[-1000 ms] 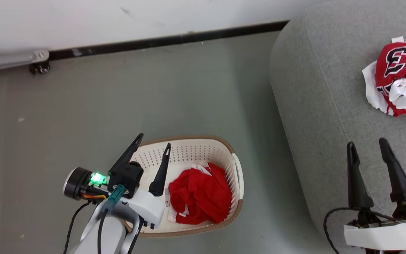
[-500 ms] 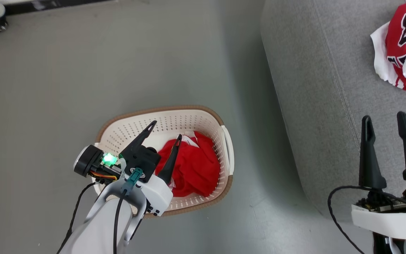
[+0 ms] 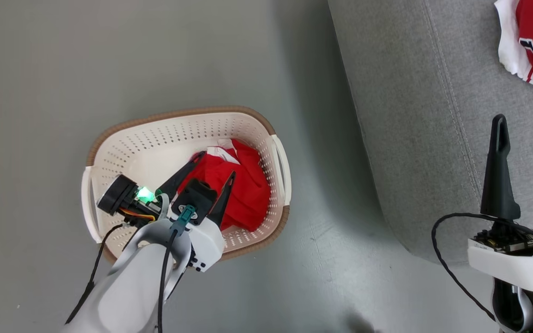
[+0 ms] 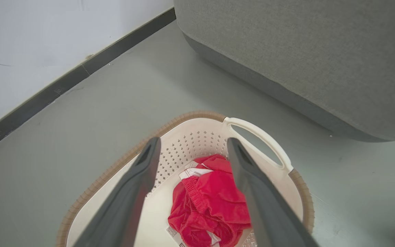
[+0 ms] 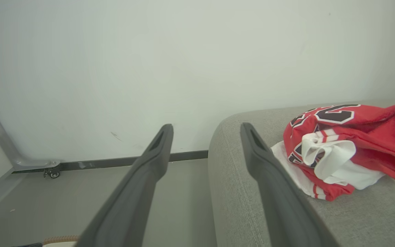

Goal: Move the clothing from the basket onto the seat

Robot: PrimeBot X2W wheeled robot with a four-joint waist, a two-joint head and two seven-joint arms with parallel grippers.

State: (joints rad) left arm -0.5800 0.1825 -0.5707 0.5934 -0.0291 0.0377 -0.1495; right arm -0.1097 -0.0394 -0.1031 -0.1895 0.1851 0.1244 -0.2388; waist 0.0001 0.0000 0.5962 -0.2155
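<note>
Left gripper (image 3: 216, 164) hangs over the basket (image 3: 164, 136) with its two dark fingers spread wide and nothing between them. It points down at the plain red garment (image 3: 243, 194) bunched on the basket's floor. That garment lies against the basket wall on the sofa side, just inside the white handle (image 3: 282, 166). In the left wrist view the cloth sits framed between the fingers, seemingly a little below the tips. Whether either tip touches the fabric cannot be told. The numbered jersey (image 3: 528, 46) already lies on the seat (image 3: 410, 115), well apart from the basket. The right gripper (image 3: 524, 115), equally wide open and empty, hovers over the seat's near edge, also well away from the basket.

The step in hand looks like the reach for the last garment, so roughly half the job appears done.

Several things could go wrong from here. The garment is pressed near the basket wall, so one finger may strike the perforated side or the rim on the way down. Such a hit could shove or tilt the light basket. A shallow closing could pinch only a loose fold, which may slip free on the lift. A trailing end could also snag on the basket's handle and drag the basket. It might instead drop onto the floor (image 3: 109, 55) between basket and seat.
</note>
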